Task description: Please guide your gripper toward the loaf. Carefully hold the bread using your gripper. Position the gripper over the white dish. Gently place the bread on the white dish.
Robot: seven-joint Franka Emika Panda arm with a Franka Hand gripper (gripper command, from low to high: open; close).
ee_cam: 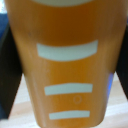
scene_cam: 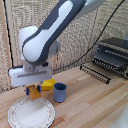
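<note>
Exterior view wide across table [scene_cam: 95, 105], wrist view pressed against bread [ee_cam: 67, 65]

Mock kitchen, my bench setup: wooden tabletop [scene_cam: 95, 102], toaster oven [scene_cam: 113, 56] with its door open beyond my pincer [scene_cam: 33, 91], woven screen [scene_cam: 75, 35] behind.

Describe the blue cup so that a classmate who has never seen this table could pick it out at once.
Start at the white dish on the wooden table. Just past its rim, towards the exterior view's right, stands the blue cup. It is taller than the yellow bowl beside it, and the only blue thing on the table.
</note>
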